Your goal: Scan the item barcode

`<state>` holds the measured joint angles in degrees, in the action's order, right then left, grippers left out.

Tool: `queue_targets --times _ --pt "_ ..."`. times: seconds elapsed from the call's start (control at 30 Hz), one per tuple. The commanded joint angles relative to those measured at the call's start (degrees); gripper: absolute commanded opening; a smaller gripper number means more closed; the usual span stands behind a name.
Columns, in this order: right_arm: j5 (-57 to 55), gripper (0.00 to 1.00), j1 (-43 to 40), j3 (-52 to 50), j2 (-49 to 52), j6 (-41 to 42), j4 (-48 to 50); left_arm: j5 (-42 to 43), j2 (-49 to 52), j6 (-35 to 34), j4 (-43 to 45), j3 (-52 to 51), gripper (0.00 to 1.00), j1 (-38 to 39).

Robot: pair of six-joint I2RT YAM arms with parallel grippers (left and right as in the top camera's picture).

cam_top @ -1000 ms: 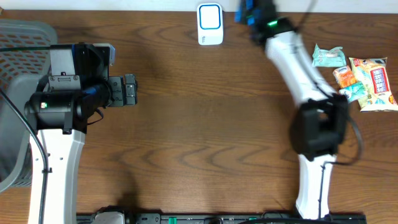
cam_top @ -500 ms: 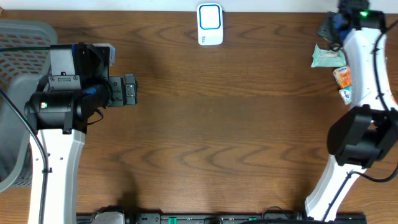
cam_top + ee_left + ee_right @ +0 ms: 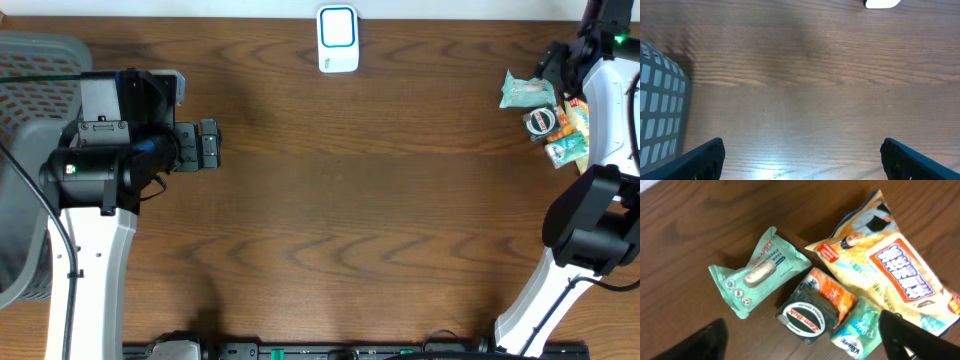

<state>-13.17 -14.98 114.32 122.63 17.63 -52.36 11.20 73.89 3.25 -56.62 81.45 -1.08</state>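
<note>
Probably the Zam-Buk tin [image 3: 805,318], atop the packets [image 3: 900,270] near the table's [image 3: 350,200] far-right corner, is light, rigid and slick (pinch its rim); the right gripper [image 3: 802,325] gapes empty above.

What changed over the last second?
The right arm swung from the scanner over to the pile at far right. The right gripper opened its jaws, and a Zam-Buk tin, not there before, now lies on the orange pack. The left gripper, wipes and snack bag are unchanged.

The snack bag [image 3: 890,265] ran off the right wrist view's right edge; overhead, the right arm [image 3: 604,110] hid most of it.
</note>
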Motion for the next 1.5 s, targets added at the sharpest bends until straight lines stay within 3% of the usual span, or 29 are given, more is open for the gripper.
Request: queue_targets --times 0.0,0.37,0.8,1.07,1.17,1.47 --pt "1.2 0.99 -0.1 -0.3 -0.1 -0.1 -0.5 -0.3 0.2 0.6 -0.1 0.4 0.98 -0.3" --pt "19.6 0.99 1.2 -0.3 -9.8 -0.1 -4.6 -0.3 0.2 0.6 -0.1 0.4 0.98 -0.3" --pt "19.1 0.93 7.9 -1.4 -28.4 -0.1 -20.9 -0.3 0.2 0.6 -0.1 0.4 0.98 -0.3" --pt "19.1 0.93 15.2 -17.2 -46.6 0.1 -15.7 -0.3 0.2 0.6 -0.1 0.4 0.98 -0.3" --pt "17.6 0.99 17.0 -24.3 -53.8 0.1 -13.7 -0.3 0.2 0.6 -0.1 0.4 0.98 -0.3" --pt "17.9 0.99 17.3 -37.1 -65.5 0.2 -17.9 -0.3 0.2 0.6 -0.1 0.4 0.98 -0.3"
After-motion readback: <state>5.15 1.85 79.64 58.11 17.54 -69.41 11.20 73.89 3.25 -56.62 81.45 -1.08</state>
